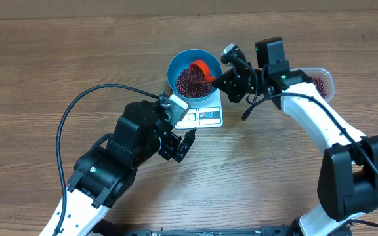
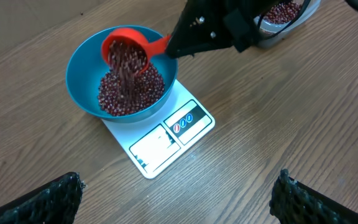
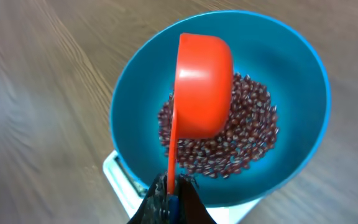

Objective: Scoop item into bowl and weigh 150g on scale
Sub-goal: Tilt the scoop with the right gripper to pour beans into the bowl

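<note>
The blue bowl (image 1: 177,65) (image 2: 82,68) (image 3: 303,93) stands on the white scale (image 1: 205,116) (image 2: 166,140) (image 3: 114,174) and holds a heap of dark red-brown beans (image 1: 190,82) (image 2: 132,93) (image 3: 253,130). My right gripper (image 1: 220,77) (image 3: 171,190) is shut on the handle of a red scoop (image 1: 202,67) (image 2: 126,50) (image 3: 204,81), which is tipped over the bowl with beans falling from it. My left gripper (image 1: 188,143) (image 2: 176,199) hangs open over bare table in front of the scale, nothing between its fingers.
A clear plastic tub (image 1: 321,82) (image 2: 284,15) with more beans sits at the right, behind the right arm. A black cable (image 1: 84,98) loops over the table left of the left arm. Wooden tabletop (image 1: 44,59) surrounds the scale.
</note>
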Controlling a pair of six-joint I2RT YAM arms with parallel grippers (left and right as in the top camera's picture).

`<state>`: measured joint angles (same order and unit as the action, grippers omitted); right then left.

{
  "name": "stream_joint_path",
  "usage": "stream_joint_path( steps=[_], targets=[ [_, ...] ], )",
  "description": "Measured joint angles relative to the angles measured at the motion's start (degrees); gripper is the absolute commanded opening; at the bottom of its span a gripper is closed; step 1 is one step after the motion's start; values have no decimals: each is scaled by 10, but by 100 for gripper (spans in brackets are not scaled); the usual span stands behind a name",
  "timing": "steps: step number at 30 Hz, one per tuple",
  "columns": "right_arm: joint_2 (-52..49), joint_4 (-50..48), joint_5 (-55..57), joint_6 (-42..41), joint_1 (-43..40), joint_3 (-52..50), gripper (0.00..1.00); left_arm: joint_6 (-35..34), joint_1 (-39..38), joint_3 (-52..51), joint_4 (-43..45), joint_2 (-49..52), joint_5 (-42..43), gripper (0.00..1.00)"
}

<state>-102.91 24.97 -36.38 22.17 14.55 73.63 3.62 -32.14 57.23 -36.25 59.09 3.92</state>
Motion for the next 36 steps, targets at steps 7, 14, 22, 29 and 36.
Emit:
stream_joint_path(
  steps=[7,14,22,29,36],
  targets=[
    [0,-1,51,147,9,0,4,0,0,0,0,0,0,100],
    [0,-23,78,271,9,0,4,0,0,0,0,0,0,100],
    [0,-59,83,325,9,0,4,0,0,0,0,0,0,99],
    [0,-61,83,343,9,0,4,0,0,0,0,1,0,99],
    [0,-48,84,346,13,0,4,0,0,0,0,13,0,99]
  ],
)
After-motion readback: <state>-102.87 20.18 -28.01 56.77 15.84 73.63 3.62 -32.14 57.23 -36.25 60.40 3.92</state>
